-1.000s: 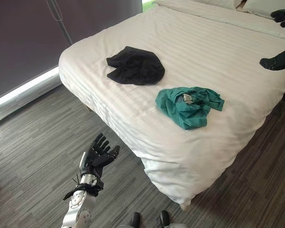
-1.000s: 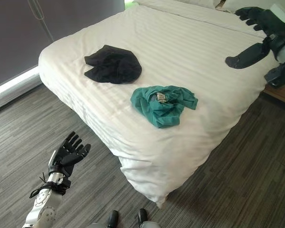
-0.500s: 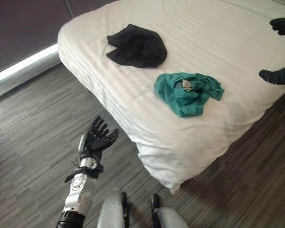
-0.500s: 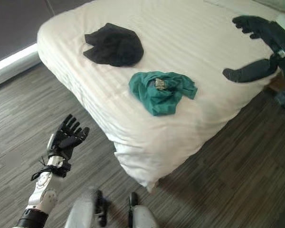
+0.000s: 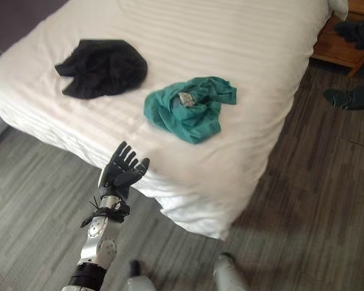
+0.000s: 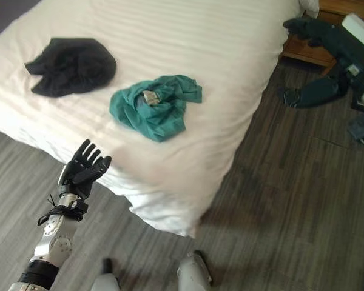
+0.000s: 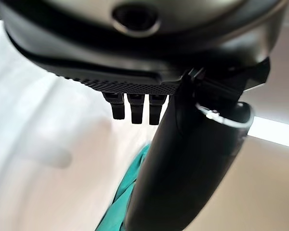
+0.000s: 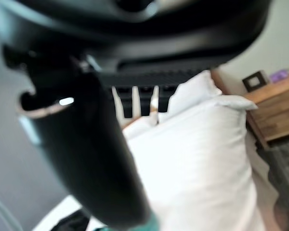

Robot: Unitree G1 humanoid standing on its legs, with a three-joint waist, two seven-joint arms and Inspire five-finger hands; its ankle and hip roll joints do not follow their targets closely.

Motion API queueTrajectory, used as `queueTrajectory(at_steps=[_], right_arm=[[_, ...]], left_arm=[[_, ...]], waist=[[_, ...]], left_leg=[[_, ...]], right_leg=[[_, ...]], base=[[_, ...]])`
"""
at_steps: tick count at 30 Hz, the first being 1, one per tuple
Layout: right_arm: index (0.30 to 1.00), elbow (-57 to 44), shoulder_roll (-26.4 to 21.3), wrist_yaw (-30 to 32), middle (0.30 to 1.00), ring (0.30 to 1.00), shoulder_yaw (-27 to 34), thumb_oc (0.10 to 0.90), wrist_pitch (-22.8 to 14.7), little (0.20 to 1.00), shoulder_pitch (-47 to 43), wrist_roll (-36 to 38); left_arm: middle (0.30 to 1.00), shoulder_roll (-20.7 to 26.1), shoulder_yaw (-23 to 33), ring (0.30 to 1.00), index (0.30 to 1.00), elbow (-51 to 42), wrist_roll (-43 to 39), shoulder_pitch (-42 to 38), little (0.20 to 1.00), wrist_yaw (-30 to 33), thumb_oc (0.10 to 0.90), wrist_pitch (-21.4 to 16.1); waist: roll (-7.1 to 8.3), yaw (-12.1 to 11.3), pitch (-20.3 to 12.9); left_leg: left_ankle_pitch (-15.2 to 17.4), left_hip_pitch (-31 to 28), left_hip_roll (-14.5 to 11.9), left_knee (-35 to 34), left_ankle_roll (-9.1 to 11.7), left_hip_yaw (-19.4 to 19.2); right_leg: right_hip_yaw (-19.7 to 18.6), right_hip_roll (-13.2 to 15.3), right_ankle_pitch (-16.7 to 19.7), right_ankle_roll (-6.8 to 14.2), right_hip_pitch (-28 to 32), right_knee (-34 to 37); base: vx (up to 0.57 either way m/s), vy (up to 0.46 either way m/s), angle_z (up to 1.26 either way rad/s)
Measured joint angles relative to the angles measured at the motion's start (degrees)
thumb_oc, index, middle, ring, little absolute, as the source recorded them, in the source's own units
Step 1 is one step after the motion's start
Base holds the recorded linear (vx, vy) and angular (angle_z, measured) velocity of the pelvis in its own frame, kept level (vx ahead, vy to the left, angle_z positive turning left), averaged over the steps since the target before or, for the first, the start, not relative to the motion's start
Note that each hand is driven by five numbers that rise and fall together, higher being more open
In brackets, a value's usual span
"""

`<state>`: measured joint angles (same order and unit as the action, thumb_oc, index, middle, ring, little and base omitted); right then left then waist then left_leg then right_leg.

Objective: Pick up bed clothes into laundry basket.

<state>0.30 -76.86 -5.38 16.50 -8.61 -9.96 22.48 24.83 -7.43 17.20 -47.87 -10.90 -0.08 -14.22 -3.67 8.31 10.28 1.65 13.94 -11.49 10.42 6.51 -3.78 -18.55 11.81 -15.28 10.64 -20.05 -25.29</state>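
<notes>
A green garment [image 5: 190,107] and a black garment [image 5: 103,66] lie crumpled on the bed [image 5: 255,54], well apart from both hands. The left hand [image 5: 121,173], fingers spread, hovers by the near edge; the right hand [image 6: 327,42] hangs open, far right. No basket shows, so a grab risks having nowhere to go.

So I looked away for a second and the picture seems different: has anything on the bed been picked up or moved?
Nothing was taken. The whole view has shifted, so the camera moved, not the clothes. The crumpled teal garment and the black bundled garment lie as before on the white striped bed. The left robot hand stays open and empty, and so does the right robot hand.
</notes>
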Motion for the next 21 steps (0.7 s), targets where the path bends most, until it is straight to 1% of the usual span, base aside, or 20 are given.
queueTrajectory(at_steps=[1,2,3,4,5,6,7,8,10,11,12,13,14,15,16,17,18,19,20,21], right_arm=[[0.9,-0.69,4.69,1.02,0.9,0.9,0.19,0.8,-0.19,0.9,0.56,0.1],[0.9,-0.77,8.16,1.69,0.9,0.9,0.27,0.8,-0.61,0.9,2.5,0.16],[0.9,-0.72,12.36,1.88,0.9,0.9,1.27,0.8,-0.79,0.9,6.44,0.34],[0.9,0.16,13.0,1.61,0.9,0.9,1.0,0.8,0.68,0.9,11.19,0.29],[0.9,-0.8,11.02,0.61,0.9,0.9,2.04,0.8,0.75,0.9,15.41,0.27],[0.9,-2.92,10.02,-0.49,0.9,0.9,5.57,0.8,0.66,0.9,22.31,0.33],[0.9,-3.98,10.58,-2.22,0.9,0.9,8.73,0.8,0.48,0.9,29.53,0.29],[0.9,-3.02,11.68,-2.91,0.9,0.9,10.0,0.8,0.0,0.9,30.87,0.33],[0.9,0.59,12.29,-2.78,0.9,0.9,12.37,0.8,-0.03,0.9,30.29,0.45],[0.9,4.63,15.27,-1.98,0.9,0.9,13.88,0.8,-0.9,0.9,26.32,2.18],[0.9,6.09,16.31,-1.25,0.9,0.9,13.98,0.8,-0.89,0.9,24.63,3.03],[0.9,6.52,16.64,-0.59,0.9,0.9,15.04,0.8,-0.75,0.9,24.56,3.36],[0.9,6.79,16.4,-0.5,0.9,0.9,16.13,0.8,-0.78,0.9,24.63,3.37],[0.9,8.22,16.24,-0.28,0.9,0.9,17.25,0.8,-0.96,0.9,23.67,3.5],[0.9,9.03,16.9,0.58,0.9,0.9,17.17,0.8,-0.96,0.9,21.71,3.56],[0.9,8.83,17.13,0.79,0.9,0.9,17.68,0.8,-0.97,0.9,22.34,3.62],[0.9,8.67,15.64,0.83,0.9,0.9,18.81,0.8,-1.25,0.9,25.15,3.66],[0.9,9.09,15.3,0.82,0.9,0.9,18.77,0.8,-1.55,0.9,24.46,3.62],[0.9,9.82,15.61,0.85,0.9,0.9,18.12,0.8,-1.61,0.9,21.45,3.63],[0.9,9.85,14.89,1.38,0.9,0.9,18.6,0.8,-1.69,0.9,18.27,3.78]], left_arm=[[0.9,1.86,0.23,0.9,0.9,0.13,-0.04,-1.46,0.9,0.22,0.8,0.03],[0.9,2.74,0.16,0.9,0.9,0.22,-0.04,-2.66,0.9,0.65,0.8,0.04],[0.9,3.92,-0.22,0.9,0.9,-0.14,0.11,-4.18,0.9,0.61,0.8,0.38],[0.9,4.63,-0.65,0.9,0.9,-1.14,0.76,-3.4,0.9,0.62,0.8,0.46],[0.9,5.44,-0.1,0.9,0.9,-2.07,1.15,-1.9,0.9,0.18,0.8,0.74],[0.9,5.41,-0.32,0.9,0.9,-2.32,1.85,-0.44,0.9,-0.48,0.8,0.77],[0.9,7.26,1.47,0.9,0.9,-2.02,2.41,1.61,0.9,-0.42,0.8,1.83],[0.9,7.16,2.32,0.9,0.9,-1.61,2.94,2.49,0.9,-0.25,0.8,2.52],[0.9,6.49,1.86,0.9,0.9,-1.67,3.19,2.79,0.9,-0.36,0.8,3.12],[0.9,5.71,0.98,0.9,0.9,-1.26,3.02,1.9,0.9,-0.39,0.8,3.43],[0.9,4.92,0.39,0.9,0.9,-0.8,3.02,1.2,0.9,-0.39,0.8,3.47],[0.9,3.96,-0.72,0.9,0.9,-0.11,3.05,0.01,0.9,-0.39,0.8,3.48],[0.9,3.92,-1.6,0.9,0.9,0.0,3.09,-0.54,0.9,-0.44,0.8,3.54],[0.9,4.02,-2.84,0.9,0.9,-0.04,3.16,-1.55,0.9,-0.96,0.8,3.83],[0.9,3.51,-4.07,0.9,0.9,-0.06,3.16,-1.92,0.9,-1.11,0.8,4.17],[0.9,3.64,-5.08,0.9,0.9,-0.06,3.19,-2.22,0.9,-1.15,0.8,4.56],[0.9,2.35,-7.3,0.9,0.9,0.0,3.58,-2.35,0.9,-1.54,0.8,5.1],[0.9,0.64,-7.84,0.9,0.9,-0.16,3.54,-2.33,0.9,-1.34,0.8,5.25],[0.9,-1.32,-8.08,0.9,0.9,-1.11,3.56,-2.42,0.9,-1.09,0.8,5.24],[0.9,-3.73,-8.26,0.9,0.9,-3.68,3.61,-5.16,0.9,-0.83,0.8,5.49]], waist=[[-0.01,0.67,-0.06],[0.51,1.68,0.36],[1.09,2.1,1.44],[-0.11,0.57,0.83],[-1.06,-0.36,0.97],[-1.85,1.15,1.09],[-1.02,1.63,1.97],[-0.73,2.92,1.99],[0.25,4.81,2.35],[0.81,5.68,3.51],[1.49,6.59,3.72],[2.27,7.66,4.04],[2.69,8.84,4.15],[2.99,10.42,4.11],[2.85,10.69,4.04],[2.89,10.9,3.74],[3.29,12.02,2.49],[1.52,11.53,1.94],[-0.59,10.11,0.81],[-4.3,9.36,-0.55]], left_leg=[[0.82,-0.78,0.87,-0.65,4.79,0.13],[3.59,1.98,1.75,5.96,3.38,-0.36],[6.85,8.81,2.46,18.88,-0.59,-0.23],[9.51,9.54,4.34,13.01,-6.83,-1.33],[7.2,8.74,4.38,11.99,-2.95,-1.59],[8.09,7.46,5.31,10.11,-7.1,-2.07],[6.09,3.13,6.04,5.52,-5.35,0.05],[5.47,1.37,6.6,3.07,-5.9,0.78],[4.97,-1.95,8.03,-1.0,-7.4,0.96],[5.64,-6.12,8.64,-5.21,-9.74,2.19],[6.07,-7.72,9.17,-6.06,-10.4,2.37],[5.24,-10.33,10.37,-7.72,-9.06,3.93],[5.39,-12.33,11.22,-8.97,-9.13,5.0],[5.88,-16.1,12.33,-11.11,-9.91,5.82],[7.91,-19.95,12.52,-13.1,-11.61,5.95],[7.78,-21.79,13.21,-13.84,-10.78,6.62],[9.69,-26.64,15.51,-15.44,-9.82,8.2],[11.71,-28.04,15.3,-14.38,-9.12,7.36],[13.85,-27.66,15.63,-11.24,-8.35,4.04],[13.77,-24.6,15.45,-9.9,-7.45,-1.16]], right_leg=[[2.22,1.7,1.86,0.02,-0.08,0.1],[2.18,2.79,4.6,0.87,0.59,0.15],[2.5,2.45,8.0,-3.03,1.3,-1.12],[0.74,1.18,14.2,-5.04,-2.03,-6.74],[-0.84,0.1,18.24,-4.02,-4.55,-10.81],[-2.02,-2.62,18.5,-3.5,-6.37,-17.72],[-3.69,-8.78,18.44,-1.39,-7.82,-27.36],[-2.46,-11.76,18.22,-2.37,-7.98,-29.68],[-1.96,-15.14,16.93,-3.13,-9.12,-29.89],[-3.95,-21.34,9.93,-4.58,-9.91,-27.18],[-4.9,-24.02,7.02,-6.2,-10.73,-25.03],[-5.96,-25.8,6.21,-5.66,-10.98,-20.18],[-5.94,-26.25,6.6,-5.12,-11.14,-14.86],[-5.76,-26.31,9.15,-5.06,-11.19,-3.38],[-4.13,-26.26,10.18,-4.05,-11.55,3.89],[-2.96,-24.82,11.65,-2.9,-10.79,7.96],[1.06,-21.95,18.75,-3.68,-9.73,8.86],[5.78,-21.61,19.08,-3.99,-11.12,5.27],[11.68,-20.29,16.17,-3.33,-13.47,1.69],[14.73,-20.32,16.42,-8.63,-15.34,1.3]], base=[[0.37,0.827,-0.59],[0.24,0.676,0.18],[0.23,0.665,0.04],[0.39,0.759,-0.4],[0.33,0.605,-0.37],[0.34,0.453,-0.16],[0.26,0.258,0.33],[0.42,0.394,0.17],[0.41,0.332,0.1],[0.58,0.3,-0.04],[0.5,0.236,0.19],[0.45,0.211,0.51],[0.53,0.247,0.82],[0.66,0.282,0.73],[0.5,0.197,0.71],[0.46,0.228,0.87],[0.32,0.175,0.83],[0.44,0.239,0.4],[0.28,0.124,-0.23],[0.51,0.251,-0.66]])
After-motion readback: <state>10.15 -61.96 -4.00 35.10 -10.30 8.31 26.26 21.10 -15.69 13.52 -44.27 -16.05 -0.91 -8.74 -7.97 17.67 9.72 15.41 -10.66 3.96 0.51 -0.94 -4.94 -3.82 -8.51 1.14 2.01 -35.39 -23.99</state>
